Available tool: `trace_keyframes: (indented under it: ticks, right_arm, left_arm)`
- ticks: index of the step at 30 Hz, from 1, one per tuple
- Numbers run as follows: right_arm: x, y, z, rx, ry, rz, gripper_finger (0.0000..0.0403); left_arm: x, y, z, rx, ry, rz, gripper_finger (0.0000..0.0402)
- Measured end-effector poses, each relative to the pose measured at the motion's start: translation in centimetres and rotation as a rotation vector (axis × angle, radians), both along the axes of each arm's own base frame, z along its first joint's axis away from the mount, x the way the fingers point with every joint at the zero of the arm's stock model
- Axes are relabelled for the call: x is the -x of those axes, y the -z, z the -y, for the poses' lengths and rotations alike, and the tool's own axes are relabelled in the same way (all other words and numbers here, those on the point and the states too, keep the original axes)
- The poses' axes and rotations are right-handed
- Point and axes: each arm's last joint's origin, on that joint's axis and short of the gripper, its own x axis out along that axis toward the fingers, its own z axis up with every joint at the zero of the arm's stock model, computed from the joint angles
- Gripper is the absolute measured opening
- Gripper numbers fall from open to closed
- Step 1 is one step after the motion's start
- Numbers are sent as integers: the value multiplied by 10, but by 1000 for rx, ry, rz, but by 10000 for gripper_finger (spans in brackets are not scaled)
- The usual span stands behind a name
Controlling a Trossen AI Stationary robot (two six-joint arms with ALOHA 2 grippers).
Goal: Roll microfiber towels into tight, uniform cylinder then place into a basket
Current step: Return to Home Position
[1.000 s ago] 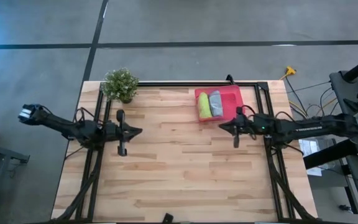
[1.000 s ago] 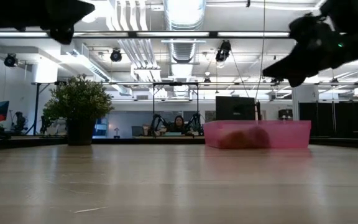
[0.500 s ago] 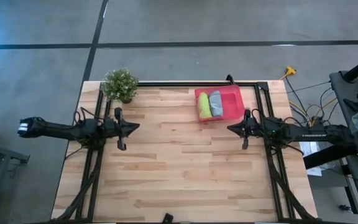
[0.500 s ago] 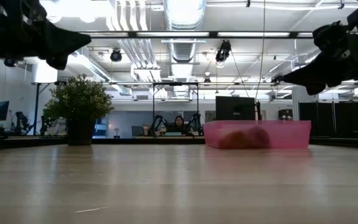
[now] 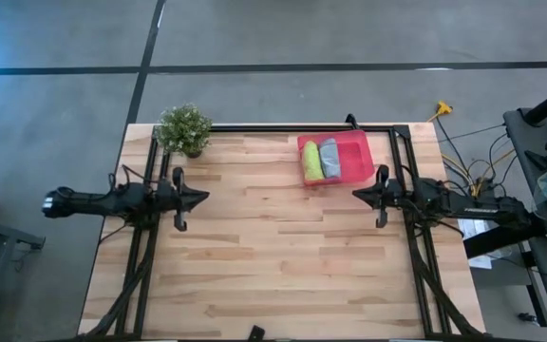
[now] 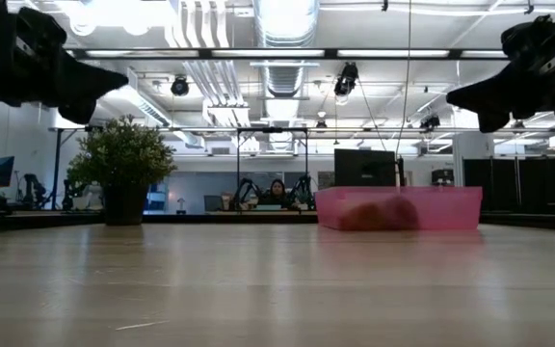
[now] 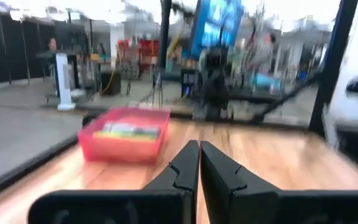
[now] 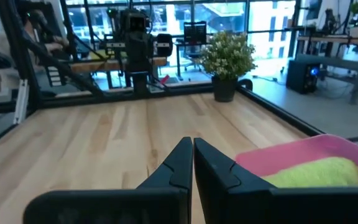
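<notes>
Two towels (image 5: 312, 162) in the basket (image 5: 354, 155) look distinct only from above.

Basket (image 5: 357, 160) on table (image 5: 283, 266) w/ 2 towels (image 5: 312, 162) side by side in it. Plant (image 5: 184, 128) well left of basket; right gripper (image 5: 357, 194) by its front-right corner, left gripper (image 5: 204, 196) far left.

High view: straight down, far above the whole pale wooden table (image 5: 273, 256)
Low view: tabletop level, facing the bright pink rectangular plastic bin (image 6: 451, 207)
Wrist views: low, facing inward across the table; bin shared by all
</notes>
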Motion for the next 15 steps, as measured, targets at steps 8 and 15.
trace_keyframes:
  ticks: [8, 15]
  right_arm:
    - [-1, 1, 1, 14, 16, -14, 9]
    - [-1, 1, 1, 14, 16, -13, 9]
  left_arm:
    - [-3, 7, 0, -60, -9, -83, 0]
    - [-5, 10, 0, -115, -8, -124, 0]
